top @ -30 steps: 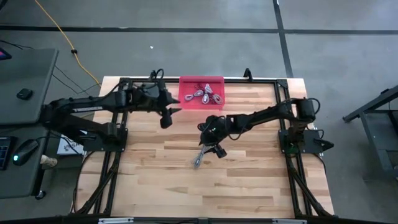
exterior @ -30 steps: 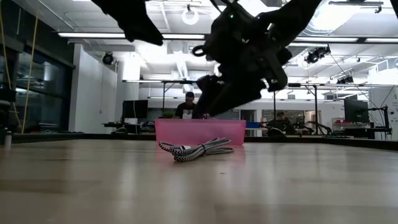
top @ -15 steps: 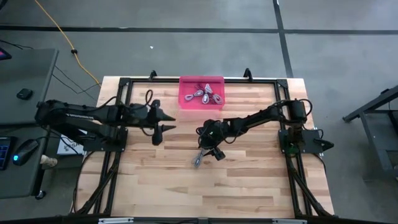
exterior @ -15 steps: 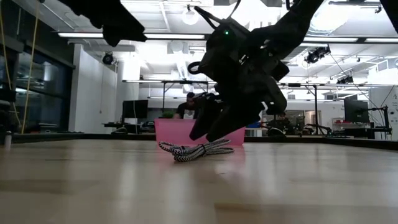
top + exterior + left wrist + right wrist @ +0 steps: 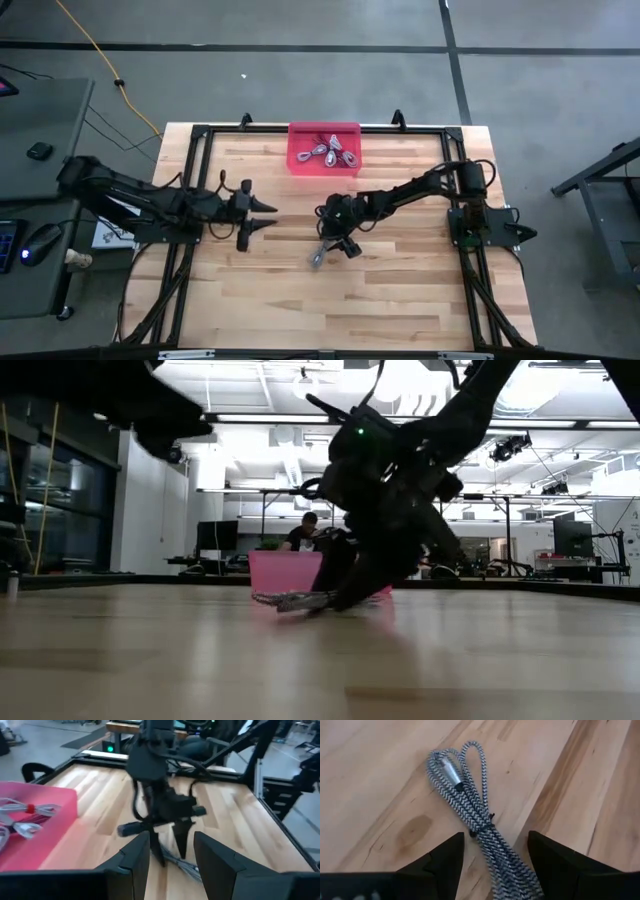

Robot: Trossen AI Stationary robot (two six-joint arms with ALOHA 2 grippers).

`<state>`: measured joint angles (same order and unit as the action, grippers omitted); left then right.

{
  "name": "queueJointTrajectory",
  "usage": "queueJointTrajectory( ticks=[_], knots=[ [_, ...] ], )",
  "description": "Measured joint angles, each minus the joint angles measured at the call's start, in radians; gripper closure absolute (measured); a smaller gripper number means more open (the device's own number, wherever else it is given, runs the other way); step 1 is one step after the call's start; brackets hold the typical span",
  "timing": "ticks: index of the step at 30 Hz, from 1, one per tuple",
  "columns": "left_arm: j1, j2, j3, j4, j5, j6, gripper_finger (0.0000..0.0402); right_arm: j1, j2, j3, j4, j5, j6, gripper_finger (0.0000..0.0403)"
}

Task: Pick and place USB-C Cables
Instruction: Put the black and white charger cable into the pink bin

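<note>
Braided cable [image 5: 479, 827] lies on the desk [image 5: 400, 290], between the right hand's [image 5: 495, 865] wide fingers; sink lower, centre on the tie, pinch. Left hand [image 5: 262, 220] waits open.

Bare wooden table [image 5: 400, 290] lies open along the near side. The right gripper [image 5: 334, 243] straddles a braided cable [image 5: 475, 827] mid-table, fingers spread. The pink tray [image 5: 297, 162] blocks the far edge, and the left gripper [image 5: 262, 214] hovers nearby.
</note>
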<state>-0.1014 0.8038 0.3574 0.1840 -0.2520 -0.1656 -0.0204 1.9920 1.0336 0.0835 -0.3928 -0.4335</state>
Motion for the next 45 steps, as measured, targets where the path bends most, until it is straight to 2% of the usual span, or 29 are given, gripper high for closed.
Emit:
queueJointTrajectory(
  ticks=[6, 8, 11, 14, 16, 18, 22, 25, 32, 35, 40, 45],
  knots=[
    [-0.072, -0.034, -0.135, 0.089, -0.095, -0.027, 0.0268, -0.001, 0.02, 0.002, 0.025, -0.008, 0.017, 0.0192],
    [-0.102, -0.042, -0.19, 0.152, -0.134, -0.038, 0.0268, -0.002, 0.022, 0.002, 0.04, -0.003, 0.048, 0.0203],
    [-0.146, -0.047, -0.274, 0.266, -0.183, -0.041, 0.0268, -0.008, 0.024, 0.002, 0.041, -0.008, 0.074, 0.0248],
    [-0.18, -0.047, -0.347, 0.359, -0.213, -0.048, 0.0268, -0.008, 0.024, 0.002, 0.042, 0.002, 0.078, 0.0318],
    [-0.199, -0.045, -0.347, 0.325, -0.236, -0.068, 0.0268, -0.009, 0.024, 0.002, 0.05, 0.0, 0.078, 0.0368],
    [-0.218, -0.046, -0.346, 0.32, -0.251, -0.067, 0.0268, -0.006, 0.024, 0.002, 0.06, -0.001, 0.079, 0.0388],
    [-0.251, -0.047, -0.346, 0.319, -0.298, -0.041, 0.0268, -0.009, 0.029, -0.001, 0.108, 0.003, 0.145, 0.0375],
    [-0.27, -0.051, -0.346, 0.319, -0.33, -0.013, 0.0268, -0.02, 0.017, -0.003, 0.14, 0.008, 0.141, 0.0391],
    [-0.276, -0.055, -0.345, 0.336, -0.344, 0.063, 0.0268, -0.091, -0.084, 0.0, 0.178, 0.018, 0.161, 0.0397],
    [-0.273, -0.055, -0.345, 0.356, -0.344, 0.103, 0.0268, -0.131, -0.133, 0.03, 0.167, 0.074, 0.119, 0.0398],
    [-0.212, -0.055, -0.345, 0.41, -0.319, 0.19, 0.0268, -0.226, -0.168, 0.143, 0.14, 0.142, 0.02, 0.0399],
    [-0.093, -0.057, -0.345, 0.419, -0.214, 0.222, 0.0268, -0.355, -0.152, 0.298, 0.065, 0.183, -0.054, 0.0399]
  ],
)
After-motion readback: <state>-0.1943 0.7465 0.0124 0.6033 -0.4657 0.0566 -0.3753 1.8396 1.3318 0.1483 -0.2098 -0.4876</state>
